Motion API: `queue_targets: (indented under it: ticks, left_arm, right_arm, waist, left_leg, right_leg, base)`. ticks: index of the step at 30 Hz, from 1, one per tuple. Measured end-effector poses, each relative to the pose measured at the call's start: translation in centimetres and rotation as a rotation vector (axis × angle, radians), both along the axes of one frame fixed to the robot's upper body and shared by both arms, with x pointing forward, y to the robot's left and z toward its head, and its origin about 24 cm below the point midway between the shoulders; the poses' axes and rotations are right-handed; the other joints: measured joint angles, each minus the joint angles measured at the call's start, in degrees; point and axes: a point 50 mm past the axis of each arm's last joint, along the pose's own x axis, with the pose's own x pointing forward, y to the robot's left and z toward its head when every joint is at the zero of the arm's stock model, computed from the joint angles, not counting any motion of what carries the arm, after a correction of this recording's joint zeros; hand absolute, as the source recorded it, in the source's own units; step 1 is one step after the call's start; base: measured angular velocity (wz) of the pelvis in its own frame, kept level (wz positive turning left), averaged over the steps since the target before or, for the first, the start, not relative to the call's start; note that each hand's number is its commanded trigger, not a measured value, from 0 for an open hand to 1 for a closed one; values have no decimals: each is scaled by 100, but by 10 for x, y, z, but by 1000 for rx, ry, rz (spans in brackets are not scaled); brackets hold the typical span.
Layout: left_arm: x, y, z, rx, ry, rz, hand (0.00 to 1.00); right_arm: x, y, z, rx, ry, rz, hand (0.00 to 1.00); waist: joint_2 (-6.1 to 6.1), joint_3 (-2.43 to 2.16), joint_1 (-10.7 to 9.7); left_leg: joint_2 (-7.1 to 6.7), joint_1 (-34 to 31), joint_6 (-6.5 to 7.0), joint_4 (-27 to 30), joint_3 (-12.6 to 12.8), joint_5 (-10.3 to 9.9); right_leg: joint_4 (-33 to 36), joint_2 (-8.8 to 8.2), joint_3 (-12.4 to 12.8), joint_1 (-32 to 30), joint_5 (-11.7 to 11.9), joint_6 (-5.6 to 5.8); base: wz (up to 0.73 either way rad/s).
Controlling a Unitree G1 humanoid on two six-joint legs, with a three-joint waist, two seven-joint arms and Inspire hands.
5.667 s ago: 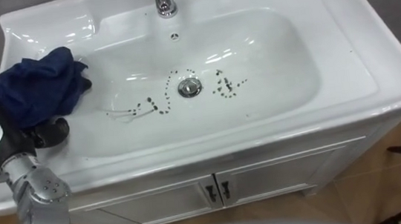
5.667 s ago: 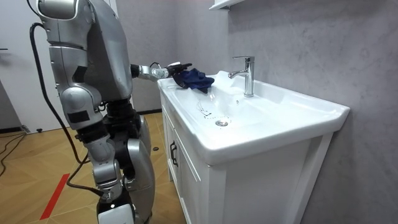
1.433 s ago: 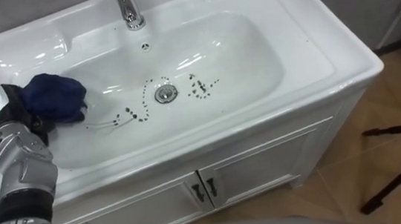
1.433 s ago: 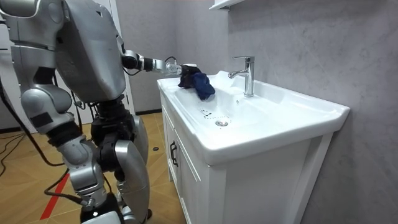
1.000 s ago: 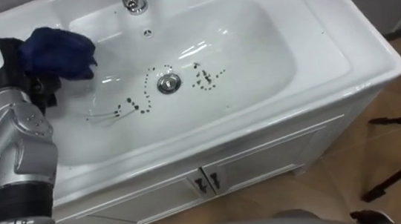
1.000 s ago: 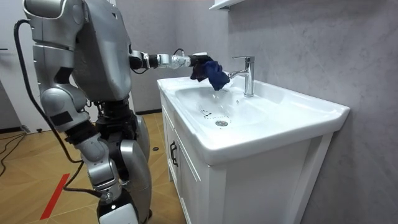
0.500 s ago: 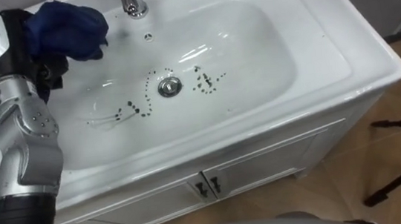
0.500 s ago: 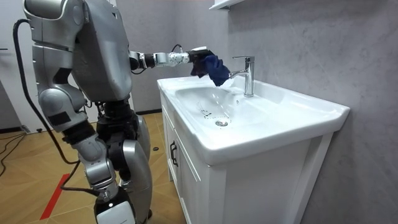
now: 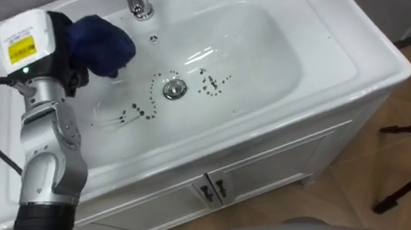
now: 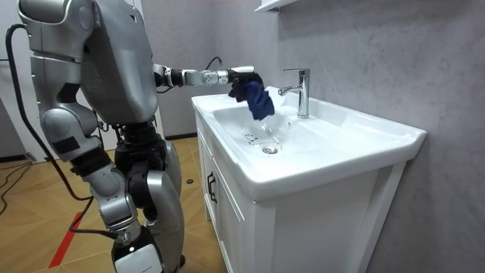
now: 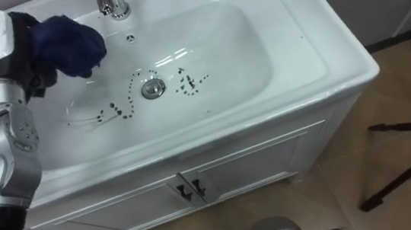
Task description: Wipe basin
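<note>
Now a crumpled dark blue cloth [image 9: 102, 43], bunched and drooping, left hand [image 9: 68, 64] clamped on it, white basin [image 9: 260, 55] beneath the hand, carried inward from the rim since earlier, tap [image 9: 136, 1] just beyond.

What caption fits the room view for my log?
Robot at the white vanity, left hand holding a blue cloth over the basin near the faucet, dark marks by the drain.

I see the faucet [image 9: 136, 0] at the back edge of the basin [image 9: 350, 35], just beside my left hand [image 9: 69, 66] and its cloth [image 9: 102, 43]; toward the front and right edges the way lies open.
</note>
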Motion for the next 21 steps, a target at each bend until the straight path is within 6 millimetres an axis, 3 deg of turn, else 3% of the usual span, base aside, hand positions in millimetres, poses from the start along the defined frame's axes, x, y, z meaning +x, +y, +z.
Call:
queue_targets:
  ticks: [7, 21]
  left_arm:
    - [-15, 5, -34, 9, 177, 28, 100]
    - [-28, 12, -56, 105, 319, 63, 100]
  right_arm:
    - [10, 0, 1, -36, -35, 20, 0]
    - [19, -1, 0, -55, -37, 9, 0]
  waist:
    - [-7, -55, -102]
    - [-53, -8, -105]
  left_leg:
    - [4, -78, 0, 26, 23, 0]
    - [-2, -43, 0, 36, 109, 0]
  right_leg:
    - [10, 0, 4, -55, 24, -8]
    - [-22, -6, 42, -10, 16, 10]
  base:
    - [-1]
    - [-1]
